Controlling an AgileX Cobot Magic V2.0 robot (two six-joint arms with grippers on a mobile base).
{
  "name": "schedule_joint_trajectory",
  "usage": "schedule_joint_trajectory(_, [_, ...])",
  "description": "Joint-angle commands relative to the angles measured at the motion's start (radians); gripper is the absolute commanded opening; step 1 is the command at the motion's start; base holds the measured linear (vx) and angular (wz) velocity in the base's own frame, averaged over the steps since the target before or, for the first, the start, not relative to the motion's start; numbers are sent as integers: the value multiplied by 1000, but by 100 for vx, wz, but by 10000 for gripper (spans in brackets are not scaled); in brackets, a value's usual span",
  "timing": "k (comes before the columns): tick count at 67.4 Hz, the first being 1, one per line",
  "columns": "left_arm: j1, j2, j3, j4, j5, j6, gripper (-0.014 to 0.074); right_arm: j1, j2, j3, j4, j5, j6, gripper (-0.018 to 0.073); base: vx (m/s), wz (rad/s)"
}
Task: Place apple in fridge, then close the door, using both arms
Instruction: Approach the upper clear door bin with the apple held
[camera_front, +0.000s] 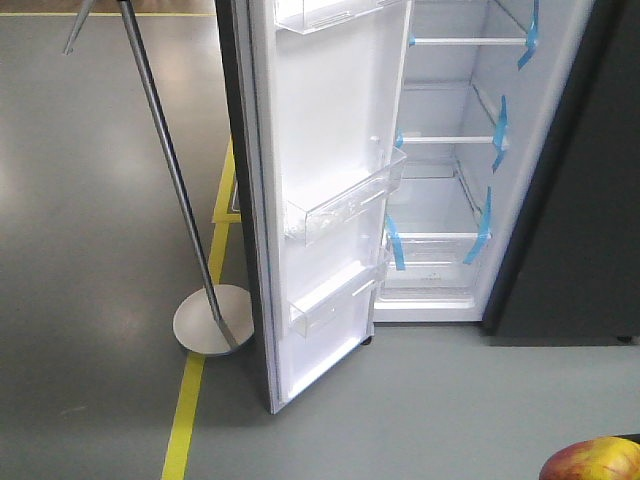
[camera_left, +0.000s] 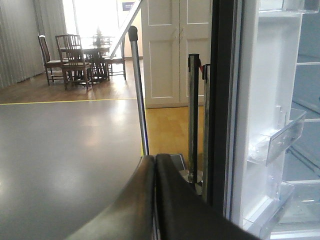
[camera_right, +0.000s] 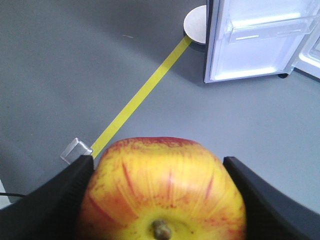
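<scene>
The grey floor takes up most of the room, with a yellow line running across it toward 6 o'clock in the front view. The fridge stands at about 1 o'clock. It is open, and its white shelves are marked with strips of blue tape. Its door is swung wide toward 12 o'clock, the white inside facing me, with clear bins fixed to it. A silver pole slants down from 11 o'clock to a round white base at 8 o'clock, just beside the door's lower edge.

The left pincer sits low in its own view at 6 o'clock. Its two fingers are pressed together with nothing between them, and they point past the door's dark outer edge.

The right pincer is spread to a fruit's width and grips the apple. One black finger lies against the apple at 9 o'clock and the other against it at 3 o'clock, both touching the skin. The apple sits squarely between them, its stem end toward the wrist camera, red streaks over yellow. Gripped like this, it is above bare floor and well apart from the fridge, whose door foot shows at 1 o'clock in that view. In the front view only the apple's top shows, in the corner at 5 o'clock.
</scene>
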Motion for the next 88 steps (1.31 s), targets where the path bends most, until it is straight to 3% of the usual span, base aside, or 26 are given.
schedule_joint_trajectory(1, [1,-15,-16,-11,-75,0,-6,-2,5,-25,25,-55,-8,150,17,3])
schedule_joint_trajectory(88, [1,-15,-16,-11,-75,0,-6,-2,5,-25,25,-55,-8,150,13,1])
